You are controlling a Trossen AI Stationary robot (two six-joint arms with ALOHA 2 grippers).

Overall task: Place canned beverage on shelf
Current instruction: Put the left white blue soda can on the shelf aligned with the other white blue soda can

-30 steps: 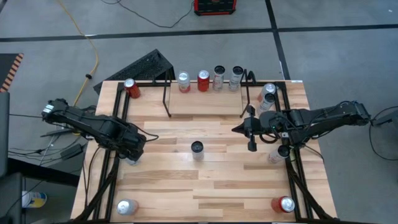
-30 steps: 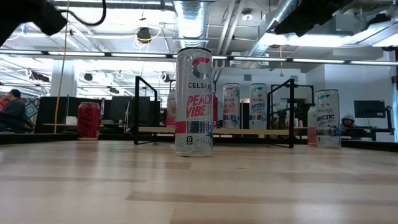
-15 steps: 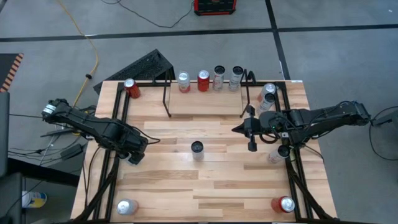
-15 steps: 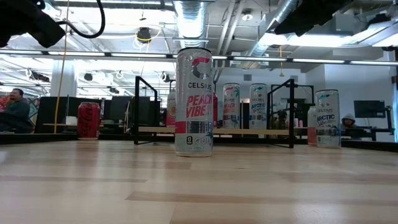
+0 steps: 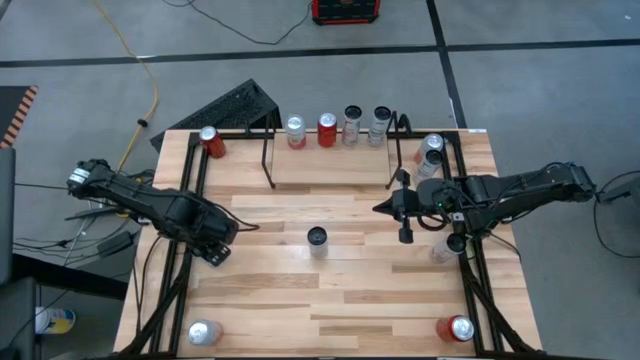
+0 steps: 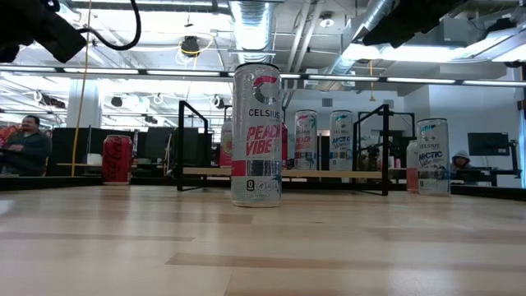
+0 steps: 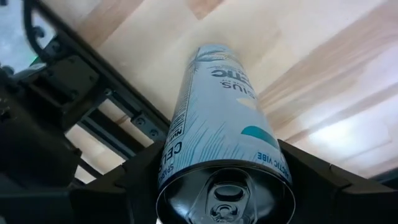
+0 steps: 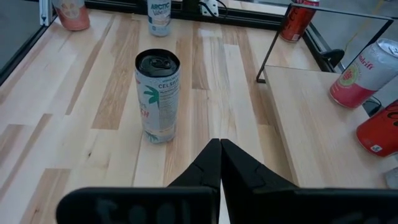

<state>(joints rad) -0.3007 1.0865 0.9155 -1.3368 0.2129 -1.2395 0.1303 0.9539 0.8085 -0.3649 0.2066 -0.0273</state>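
Note:
A pale blue can (image 7: 217, 118) stands by the left black rail (image 5: 190, 200), and my left gripper (image 5: 212, 248) is shut on it from above. In the high view the gripper hides it. A second can (image 5: 317, 240), pink-lettered, stands upright at mid-table (image 6: 256, 136). My right gripper (image 5: 380, 209) hangs shut above the table to that can's right, touching nothing, with the can ahead of its fingers (image 8: 158, 96). The shelf (image 5: 330, 168) is at the far edge, with several cans along its back. My left gripper pinches the pale blue can's side wall just under its top rim (image 7: 171, 165), with one finger (image 7: 140, 180) on each side. The fingers point steeply down at it from above. The can is upright, and its lower end (image 7: 214, 56) appears to rest on the table board.
Black tubular rails run along the table's left and right sides (image 5: 470, 270). Loose cans stand at the far left corner (image 5: 208, 140), near left (image 5: 203, 332), near right (image 5: 458, 328) and along the right rail (image 5: 430, 155). Bare board lies between the centre can and the shelf.
My left gripper has sunk a little and rolled at the wrist over the can by the left rail. A bit of the can's lower body showed beside the gripper a second ago and is now covered by it. My right arm and the centre can have kept still.

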